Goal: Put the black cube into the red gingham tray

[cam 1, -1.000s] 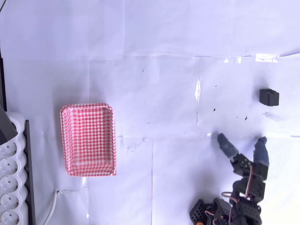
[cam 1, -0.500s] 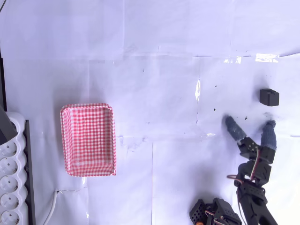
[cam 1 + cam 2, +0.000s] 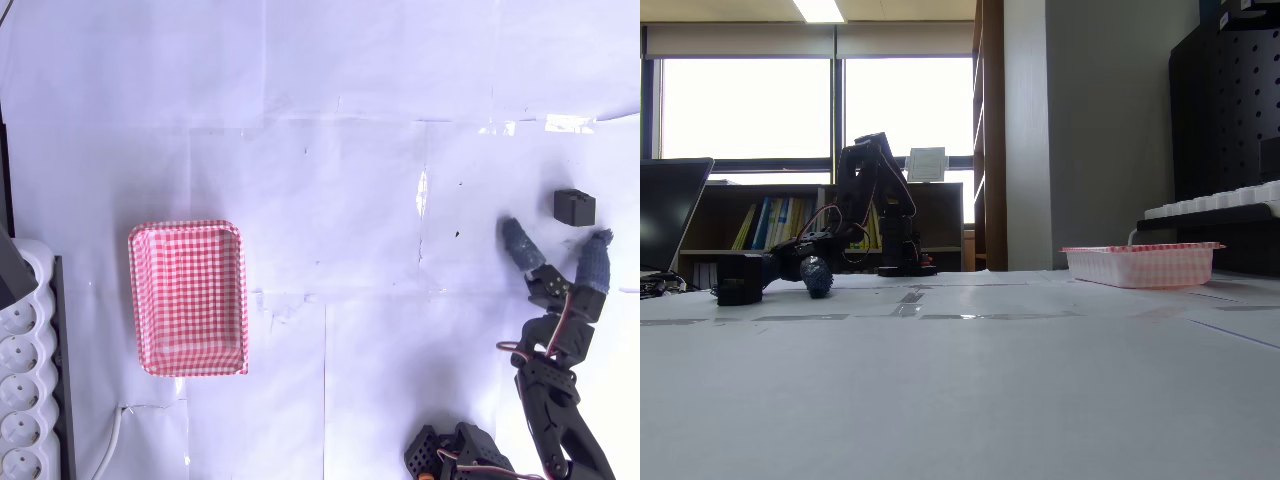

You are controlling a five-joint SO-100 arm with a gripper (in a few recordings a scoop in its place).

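Overhead view, entry one?
— Black cube (image 3: 574, 207): on the bench (image 3: 350, 150), far right, just beyond the fingertips (image 3: 520, 240), untouched.
— Hand (image 3: 556, 244)?
— Fingers spread wide, empty, opened to straddle the cube.
— Red gingham tray (image 3: 188, 297)?
— Empty, well apart at left, beside a white holder (image 3: 25, 390).

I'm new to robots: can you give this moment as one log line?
end effector: open, just short of black cube | cube: on table, not gripped | red gingham tray: holds nothing, far left in overhead view
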